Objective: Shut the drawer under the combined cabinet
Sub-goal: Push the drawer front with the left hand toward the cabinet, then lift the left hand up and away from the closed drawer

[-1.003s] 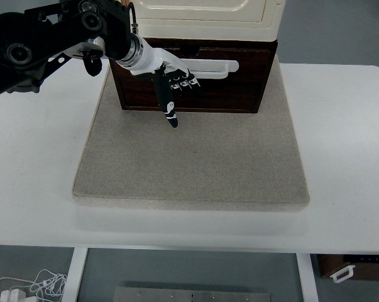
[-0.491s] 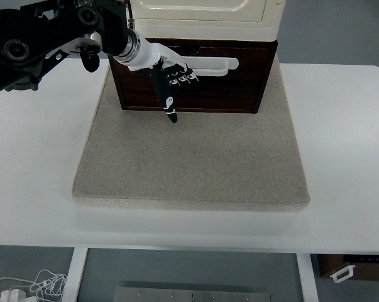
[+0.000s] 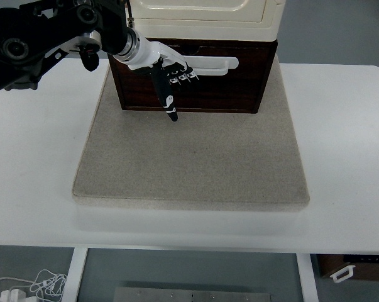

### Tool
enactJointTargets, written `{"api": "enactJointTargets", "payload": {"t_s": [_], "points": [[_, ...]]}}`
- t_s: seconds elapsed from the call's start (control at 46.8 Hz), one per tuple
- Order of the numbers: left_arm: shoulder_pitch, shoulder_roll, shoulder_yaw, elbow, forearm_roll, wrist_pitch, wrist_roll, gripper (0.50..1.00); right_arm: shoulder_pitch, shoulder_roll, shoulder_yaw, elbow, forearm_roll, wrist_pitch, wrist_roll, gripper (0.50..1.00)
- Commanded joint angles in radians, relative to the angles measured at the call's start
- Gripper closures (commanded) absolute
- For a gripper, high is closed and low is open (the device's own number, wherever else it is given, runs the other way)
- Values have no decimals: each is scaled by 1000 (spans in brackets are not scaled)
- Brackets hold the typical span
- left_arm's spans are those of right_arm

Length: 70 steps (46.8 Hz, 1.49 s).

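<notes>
A dark brown wooden drawer (image 3: 227, 88) with a white handle (image 3: 217, 65) sits under a cream cabinet (image 3: 205, 14) at the back of a grey mat (image 3: 189, 157). The drawer front is flush with the cabinet. My left hand (image 3: 171, 78) comes in from the upper left and rests against the drawer front at the handle's left end. Three fingers are curled by the handle and one finger (image 3: 169, 107) points down toward the mat. It grips nothing. The right arm is out of view.
The mat lies on a white table (image 3: 340, 157). My black left arm (image 3: 44, 38) spans the table's upper left. A brown box with a white handle (image 3: 349, 269) sits on the floor at lower right, and white cables (image 3: 26, 286) at lower left.
The left hand has shifted slightly up and left toward the cabinet, and the drawer front has not moved.
</notes>
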Motion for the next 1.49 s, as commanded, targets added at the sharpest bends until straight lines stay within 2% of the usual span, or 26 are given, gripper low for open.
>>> {"api": "enactJointTargets", "payload": {"t_s": [0.0, 0.278, 0.47, 0.747, 0.833, 1.025, 1.153, 1.302, 1.388, 1.473], "points": [[1, -4, 2, -5, -1, 0, -3, 500, 1, 0, 0, -1, 0, 1, 0, 548], [10, -21, -3, -91, -6, -2, -23, 500, 1, 0, 0, 1, 0, -1, 0, 548], [15, -51, -130, -106, -15, -2, -49, 500, 0, 0, 0, -1, 0, 1, 0, 548], [58, -73, -310, -120, -15, -2, -143, 500, 1, 0, 0, -1, 0, 1, 0, 548], [59, -79, -359, -120, -17, -2, -192, 500, 1, 0, 0, -1, 0, 1, 0, 548], [72, -80, -463, -113, -35, 14, -362, 500, 1, 0, 0, 1, 0, -1, 0, 548], [65, -76, -549, -110, -49, 98, -434, 500, 1, 0, 0, -1, 0, 1, 0, 548], [65, -76, -641, -110, -55, 248, -502, 500, 0, 0, 0, 1, 0, -1, 0, 548], [67, -73, -701, -105, -61, 311, -517, 500, 0, 0, 0, -1, 0, 1, 0, 548], [73, -73, -767, -85, -83, 333, -517, 500, 0, 0, 0, 1, 0, 1, 0, 548]]}}
